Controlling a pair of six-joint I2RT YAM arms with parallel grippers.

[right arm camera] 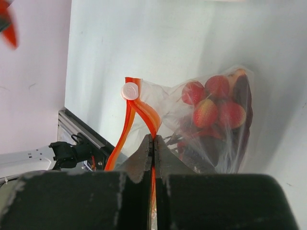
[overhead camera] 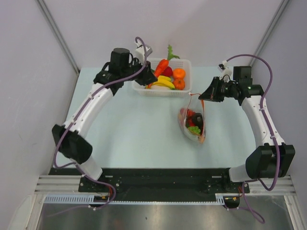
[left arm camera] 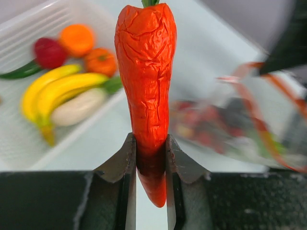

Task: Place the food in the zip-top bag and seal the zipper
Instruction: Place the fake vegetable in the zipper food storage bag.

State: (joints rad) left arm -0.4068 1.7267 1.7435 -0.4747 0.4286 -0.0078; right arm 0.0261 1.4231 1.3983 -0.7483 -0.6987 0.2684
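Above: the zip-top bag [overhead camera: 193, 125] sits right of the worktop [overhead camera: 134, 129] centre; the carrot [overhead camera: 161, 67] hangs over the far-edge basket [overhead camera: 185, 67]. Left wrist: the left pincer [left arm camera: 151, 143] clenches its narrow tip, so it could pivot loose. Right wrist: the right pincer [right arm camera: 153, 143] pinches the zipper [right arm camera: 144, 110].

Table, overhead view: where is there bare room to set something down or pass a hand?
Bare: the wide middle of the table, between the left arm, the basket and the zip-top bag, and on to its near edge. Crowded: the far right, where basket, bag and right tool meet.
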